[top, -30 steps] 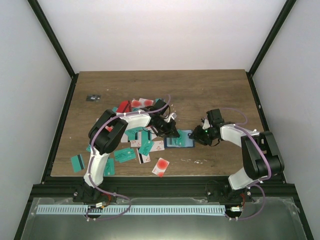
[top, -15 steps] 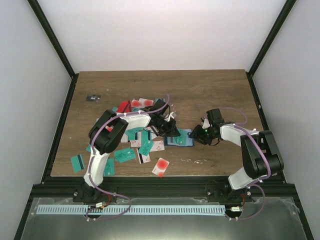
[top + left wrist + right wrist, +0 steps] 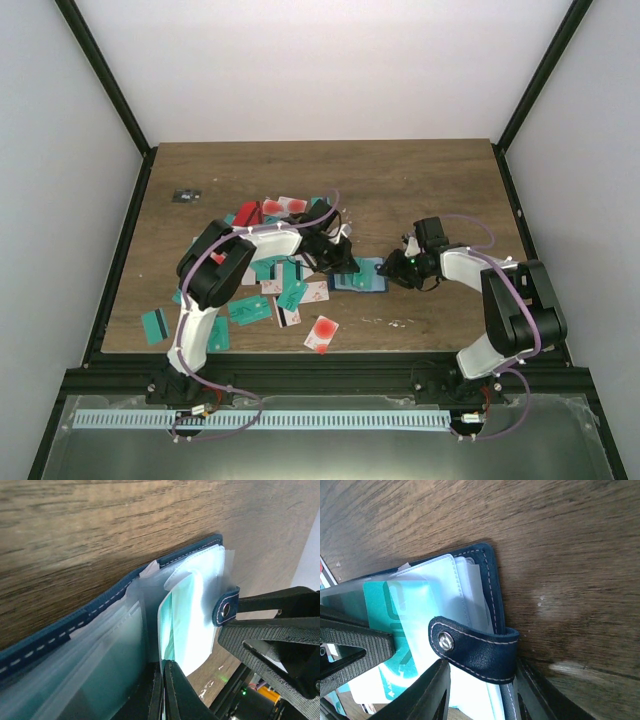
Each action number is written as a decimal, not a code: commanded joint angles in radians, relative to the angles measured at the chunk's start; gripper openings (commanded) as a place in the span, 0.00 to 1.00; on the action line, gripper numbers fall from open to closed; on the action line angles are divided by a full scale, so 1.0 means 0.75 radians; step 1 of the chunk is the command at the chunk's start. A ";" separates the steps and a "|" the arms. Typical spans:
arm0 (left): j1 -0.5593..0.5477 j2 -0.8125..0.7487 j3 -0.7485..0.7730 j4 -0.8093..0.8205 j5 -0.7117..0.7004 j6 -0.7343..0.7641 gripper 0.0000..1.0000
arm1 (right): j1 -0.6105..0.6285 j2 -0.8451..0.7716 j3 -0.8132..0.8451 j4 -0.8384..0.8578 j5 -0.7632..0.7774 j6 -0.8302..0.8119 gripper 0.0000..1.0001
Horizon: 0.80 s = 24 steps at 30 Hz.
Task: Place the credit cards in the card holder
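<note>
The navy card holder lies open on the table between my two grippers. My left gripper is shut on a teal credit card, whose far end lies among the holder's clear sleeves. My right gripper is closed across the holder's right edge, and the clasp tab lies between its fingers. In the right wrist view the same teal card shows through a sleeve. Several more credit cards, teal, red and white, lie scattered left of the holder.
A white card with a red blotch lies near the front edge and a teal one at the front left. A small black-grey object sits at the back left. Black frame posts border the table.
</note>
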<state>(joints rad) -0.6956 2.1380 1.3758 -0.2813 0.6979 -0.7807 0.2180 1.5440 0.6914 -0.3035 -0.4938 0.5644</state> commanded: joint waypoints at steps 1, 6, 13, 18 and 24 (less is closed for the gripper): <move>-0.001 -0.022 -0.073 0.002 -0.182 0.002 0.04 | 0.010 0.064 -0.023 -0.027 0.028 -0.022 0.38; 0.001 -0.023 -0.089 0.017 -0.177 -0.018 0.04 | 0.009 0.070 -0.018 -0.027 0.023 -0.022 0.38; -0.001 -0.087 -0.189 0.101 -0.191 -0.119 0.04 | 0.010 0.080 -0.022 -0.023 0.019 -0.019 0.38; -0.007 -0.103 -0.236 0.144 -0.213 -0.166 0.04 | 0.010 0.092 -0.032 -0.010 -0.001 -0.012 0.37; -0.009 -0.149 -0.302 0.184 -0.260 -0.224 0.04 | 0.009 0.101 -0.050 0.005 -0.021 -0.006 0.37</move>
<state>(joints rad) -0.7006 2.0392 1.2041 -0.1253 0.6079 -0.9016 0.2184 1.5719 0.6914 -0.2497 -0.5327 0.5613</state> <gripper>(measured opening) 0.042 0.374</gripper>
